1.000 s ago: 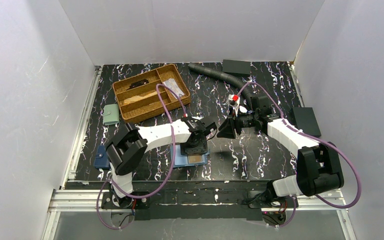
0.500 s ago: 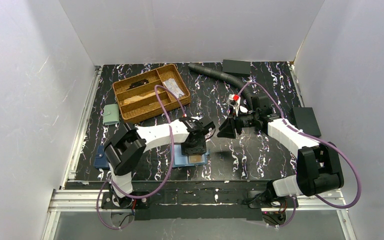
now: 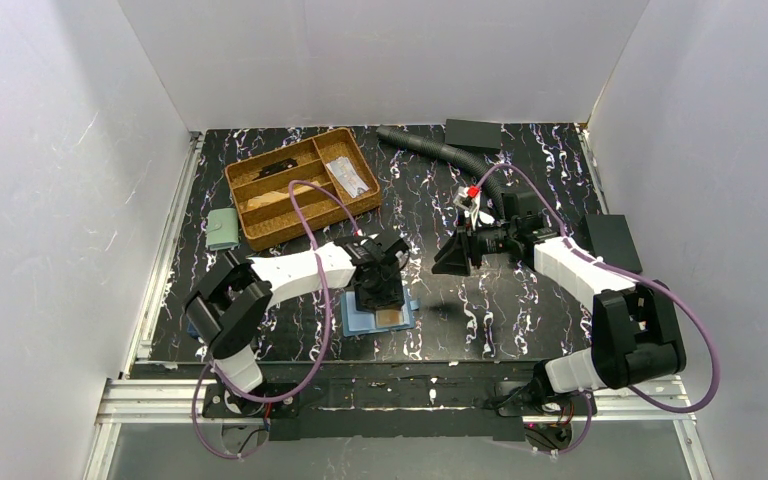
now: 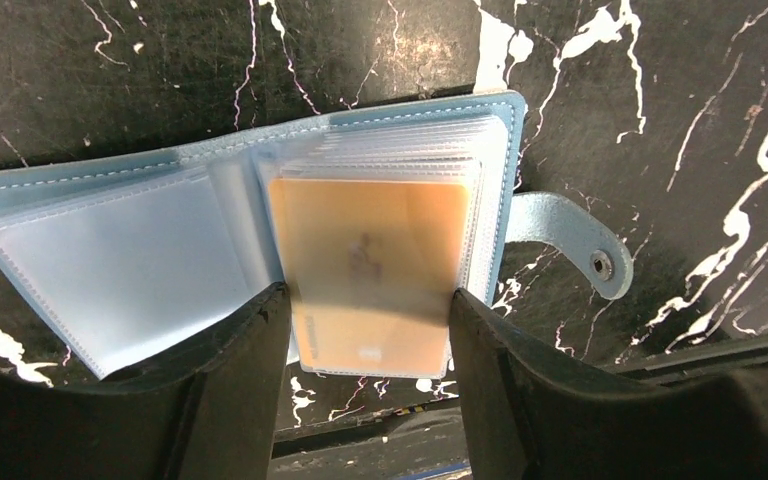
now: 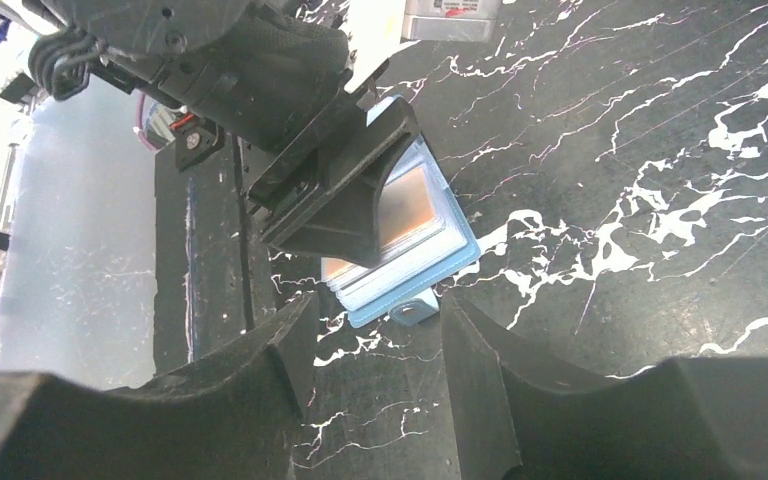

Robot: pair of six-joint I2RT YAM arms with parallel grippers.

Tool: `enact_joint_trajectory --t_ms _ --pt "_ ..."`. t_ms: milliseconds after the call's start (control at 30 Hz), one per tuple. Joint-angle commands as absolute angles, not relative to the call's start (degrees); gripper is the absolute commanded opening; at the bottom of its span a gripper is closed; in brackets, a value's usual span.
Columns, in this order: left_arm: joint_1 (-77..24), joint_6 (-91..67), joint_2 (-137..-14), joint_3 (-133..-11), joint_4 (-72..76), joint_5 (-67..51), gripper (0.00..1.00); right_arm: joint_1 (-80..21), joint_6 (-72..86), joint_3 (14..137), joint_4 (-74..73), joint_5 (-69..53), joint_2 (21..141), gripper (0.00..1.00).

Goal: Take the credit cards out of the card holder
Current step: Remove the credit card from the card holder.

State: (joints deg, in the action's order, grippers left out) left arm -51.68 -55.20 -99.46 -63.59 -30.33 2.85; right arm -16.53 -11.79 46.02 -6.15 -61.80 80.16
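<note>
**Card removal, left arm at work.** One card holder [image 4: 120, 250] lies open and flat on the table [image 3: 520, 310], on the near side of the wooden tray [image 3: 237, 210] and a little to its right. One orange card [image 4: 365, 250] shows in the holder's right-hand stack of clear sleeves. Any cards behind it cannot be counted.

The left gripper [image 4: 365, 298] hangs over this stack, one finger at each long edge of the card; whether they press it cannot be told. The right gripper [image 5: 378, 302] hovers further right of the tray, fingers spread and empty.

The card is probably light, stiff and slick, best pinched by its long edges at the near end. The holder looks soft and light, so it may lift with the card unless held down, perhaps at its side tab [image 4: 570, 245].
</note>
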Motion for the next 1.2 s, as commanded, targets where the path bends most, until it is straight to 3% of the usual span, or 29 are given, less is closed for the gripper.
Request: enact_joint_trajectory --t_ms 0,433,1167 --pt "-50.1 -53.6 -95.9 -59.1 -25.8 -3.2 0.36 -17.2 -4.0 44.5 1.6 -64.1 81.3 0.56" --pt "-46.6 -52.4 -90.7 -50.2 -13.7 -11.4 0.33 -23.9 13.8 40.6 14.3 -52.9 86.9 0.42" --pt "-44.8 -51.5 -90.2 -45.2 -6.1 -16.7 0.33 -29.3 24.7 41.4 20.1 -55.3 94.2 0.42"
